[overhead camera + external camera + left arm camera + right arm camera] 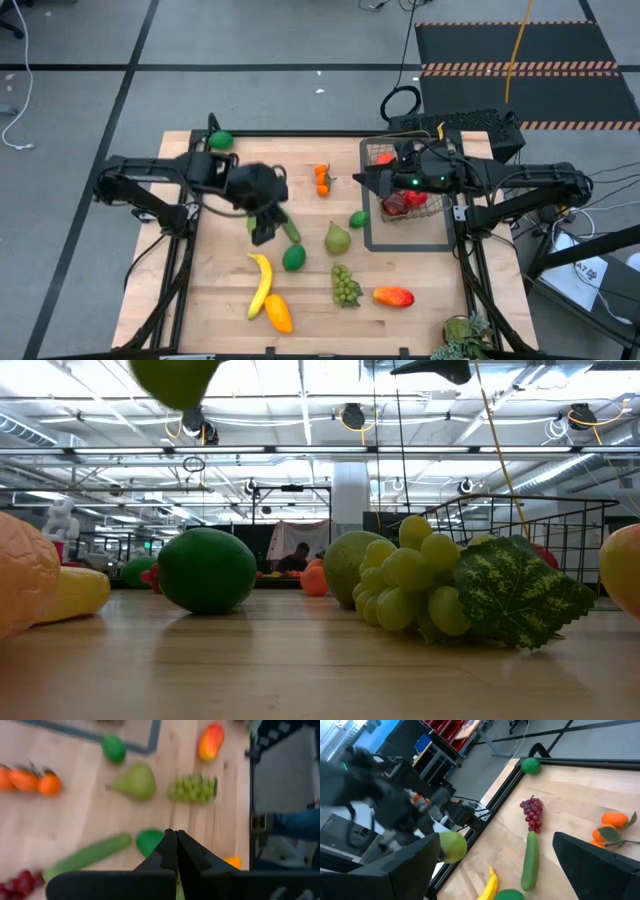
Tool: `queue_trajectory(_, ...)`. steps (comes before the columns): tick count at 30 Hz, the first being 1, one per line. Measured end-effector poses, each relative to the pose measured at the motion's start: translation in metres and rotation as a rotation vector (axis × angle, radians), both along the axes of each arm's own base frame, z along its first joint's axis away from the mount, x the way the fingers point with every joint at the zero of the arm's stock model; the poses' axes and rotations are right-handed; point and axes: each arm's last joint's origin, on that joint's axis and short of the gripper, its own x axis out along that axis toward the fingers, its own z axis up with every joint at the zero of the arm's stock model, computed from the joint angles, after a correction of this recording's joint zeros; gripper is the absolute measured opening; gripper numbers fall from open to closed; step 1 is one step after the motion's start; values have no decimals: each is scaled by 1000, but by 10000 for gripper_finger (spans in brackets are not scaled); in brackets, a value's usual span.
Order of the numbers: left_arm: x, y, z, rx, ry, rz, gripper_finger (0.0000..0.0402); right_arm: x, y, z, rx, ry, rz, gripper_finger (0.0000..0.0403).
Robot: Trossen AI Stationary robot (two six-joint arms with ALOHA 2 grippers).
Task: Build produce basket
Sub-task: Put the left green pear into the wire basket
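My left gripper (262, 232) hangs shut over the table's left middle, with a yellow-green round fruit (452, 846) at its tip, high above the wood (178, 378). My right gripper (370, 180) stands open in the air at the left edge of the wire basket (418, 208), which holds red fruit. Loose on the table lie a cucumber (87, 856), purple grapes (532, 815), oranges (322, 178), a pear (337, 239), limes (293, 258), a banana (260, 285), green grapes (346, 285) and a mango (393, 296). My left gripper is shut on the yellow-green fruit, which is lifted clear of the table and hangs below the fingers (170, 845). Only a sliver of it (179, 889) shows between them. The fingers hide the place of contact, so the part held cannot be told.
The basket stands on a flat dark tray frame (372, 240) at the right. A green fruit (221, 140) lies at the far left corner, an orange-yellow fruit (279, 313) near the front edge. A leafy bunch (462, 335) sits at the front right corner.
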Motion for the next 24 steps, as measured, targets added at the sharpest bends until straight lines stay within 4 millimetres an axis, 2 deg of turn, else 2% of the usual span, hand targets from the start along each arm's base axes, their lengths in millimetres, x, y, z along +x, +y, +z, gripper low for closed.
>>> queue_trajectory(6,-1,24,32,4,-126,80,0,-2,1,-5,-32,61,18,380)
queue_trajectory(15,2,59,71,-29,-401,239,0,-9,-5,-4,-136,117,139,380)
queue_trajectory(19,5,73,85,-60,-549,312,0,-20,-11,0,-199,132,170,380)
queue_trajectory(24,8,89,101,-88,-731,381,0,-44,-20,4,-276,187,155,380)
